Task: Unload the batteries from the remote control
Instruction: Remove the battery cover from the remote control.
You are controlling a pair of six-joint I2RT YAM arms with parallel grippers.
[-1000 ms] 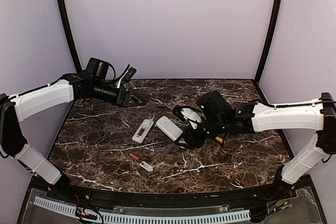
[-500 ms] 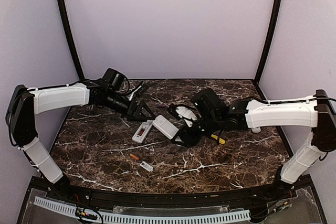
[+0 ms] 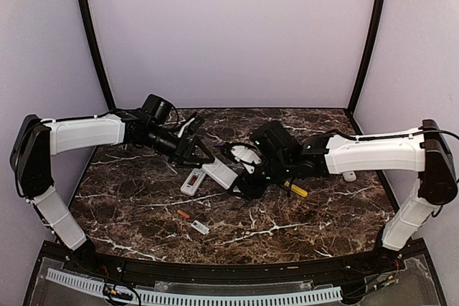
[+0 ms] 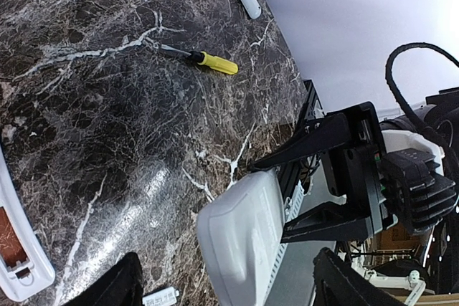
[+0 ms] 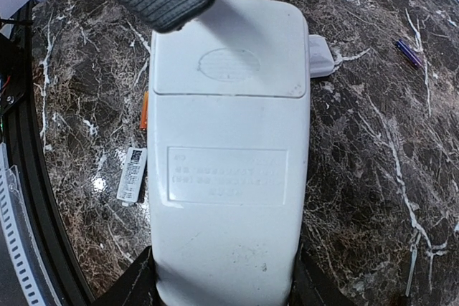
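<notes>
The white remote (image 5: 228, 155) shows me only its closed back, so anything inside is hidden. My right end effector (image 3: 242, 171), half closed, clamps its sides. My left end effector (image 3: 203, 158) gapes wide around its far end; I cannot tell whether it touches. One orange battery (image 3: 183, 213) lies on the table (image 3: 129, 198), nearer me.

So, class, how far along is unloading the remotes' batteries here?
Done: one opened remote lies with an orange battery and white cover nearby. In hand: the right end effector grips a second remote; the open left end effector is at its other end. Left: that remote's back cover is shut.
</notes>
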